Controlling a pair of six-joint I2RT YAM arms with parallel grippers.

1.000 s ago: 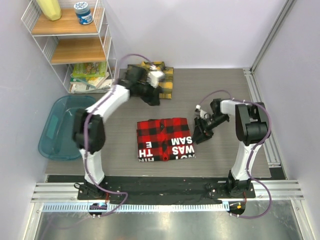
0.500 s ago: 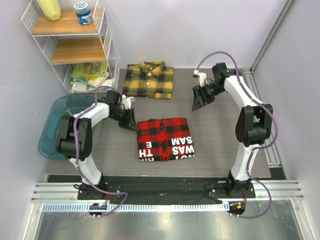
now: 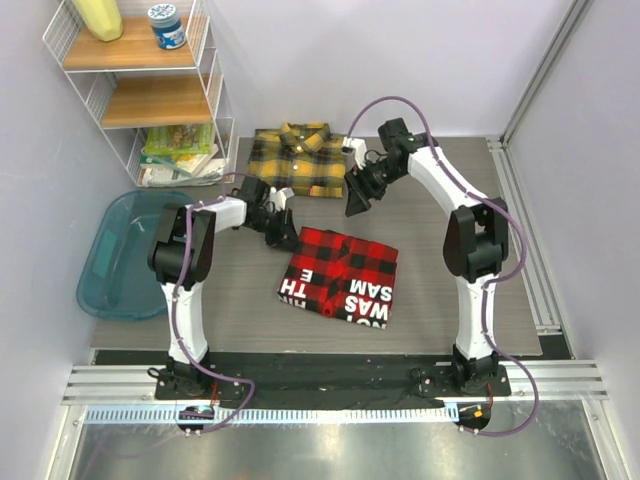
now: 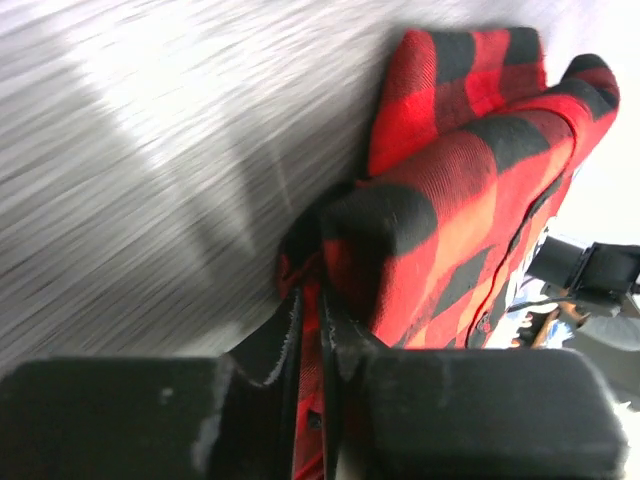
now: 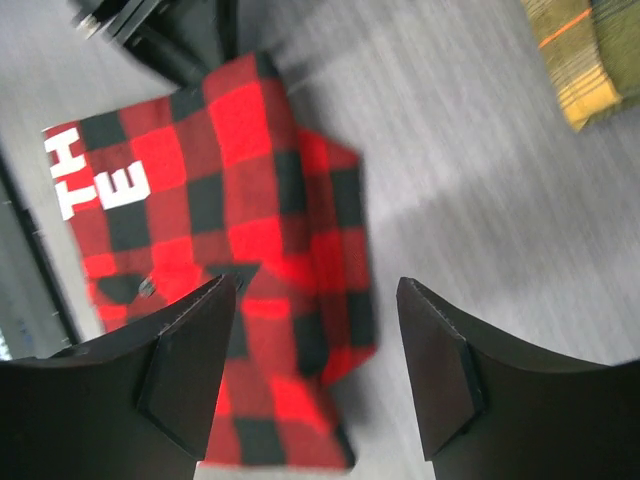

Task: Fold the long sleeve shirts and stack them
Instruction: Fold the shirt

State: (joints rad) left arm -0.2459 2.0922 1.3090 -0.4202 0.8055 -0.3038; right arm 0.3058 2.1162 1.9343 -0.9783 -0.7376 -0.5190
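Observation:
The red-and-black long sleeve shirt point(image 3: 342, 286) lies folded mid-table, white lettering up, slightly skewed. My left gripper point(image 3: 288, 236) is at its far left corner, shut on a fold of the red cloth point(image 4: 308, 330); the rest of the shirt point(image 4: 460, 200) bunches up beside the fingers. The yellow-and-black shirt point(image 3: 298, 160) lies folded at the back. My right gripper point(image 3: 355, 203) hovers open between the two shirts, with nothing between its fingers. In the right wrist view it point(image 5: 315, 300) looks down on the red shirt point(image 5: 240, 190), and a corner of the yellow shirt point(image 5: 585, 60) shows at the top right.
A wire shelf point(image 3: 140, 90) with jars and books stands at the back left. A teal bin point(image 3: 125, 250) sits left of the table. A metal rail point(image 3: 525, 220) runs along the right edge.
The left gripper has shut on the red shirt's corner, and the shirt has shifted right and turned a little. The right arm swung left towards the yellow shirt, its jaws opening wider.

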